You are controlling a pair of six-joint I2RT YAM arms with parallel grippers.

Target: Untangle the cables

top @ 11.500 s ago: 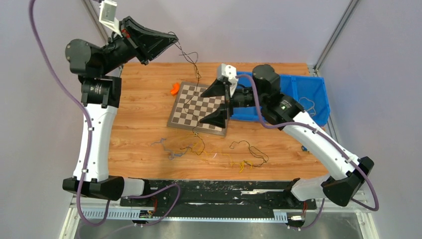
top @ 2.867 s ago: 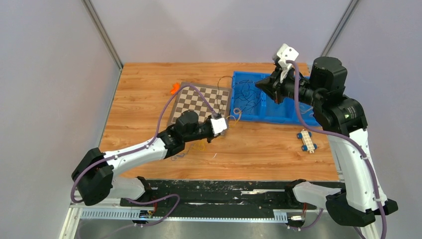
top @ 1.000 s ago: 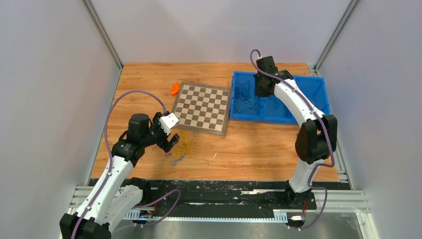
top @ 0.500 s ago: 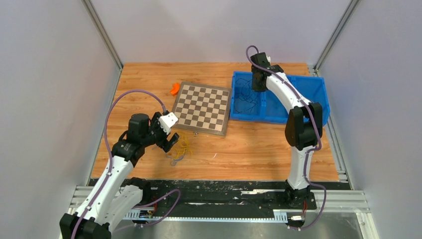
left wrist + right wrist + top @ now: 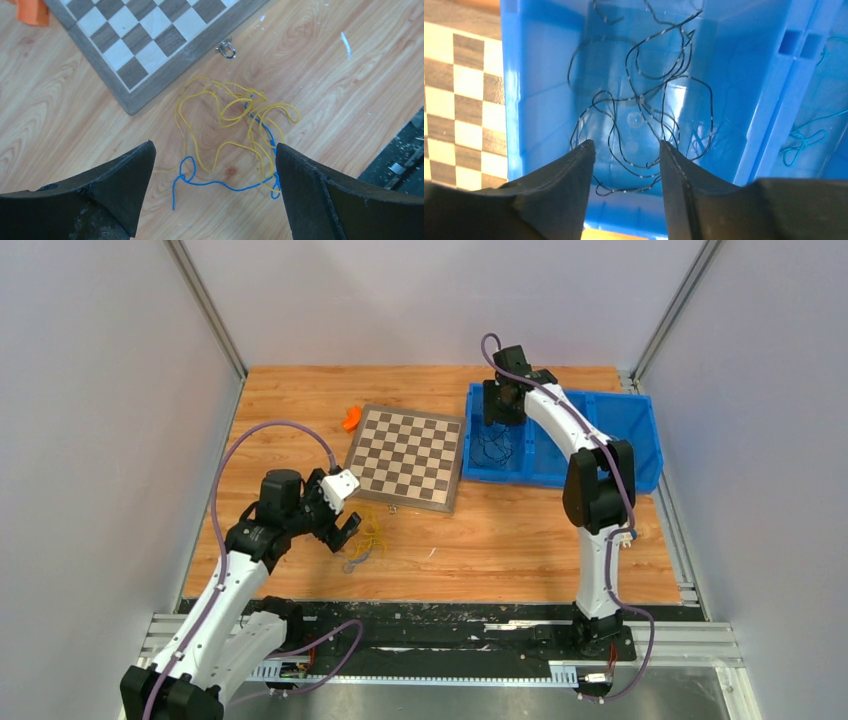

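A loose tangle of cables, one yellow (image 5: 227, 107) and one blue (image 5: 220, 184), lies on the wooden table just in front of the chessboard. My left gripper (image 5: 212, 150) hovers above this tangle (image 5: 366, 538), open wide, with nothing between its fingers. My right gripper (image 5: 626, 145) hangs over the left compartment of the blue bin (image 5: 539, 75). Its jaws stand apart and hold nothing. A black cable (image 5: 644, 100) lies curled on that compartment's floor below it. A teal cable (image 5: 804, 142) rests in the neighbouring compartment. From above, the right gripper (image 5: 497, 405) sits at the bin's far left corner.
The chessboard (image 5: 405, 455) lies mid-table, a small metal shackle (image 5: 227, 49) at its near edge and an orange piece (image 5: 351, 418) at its far left corner. The blue bin (image 5: 640, 410) fills the far right. The black base rail (image 5: 440, 625) runs along the near edge.
My right gripper was shut and now stands open; its wrist has drifted left over the bin. The left gripper has opened wide and has moved lower.
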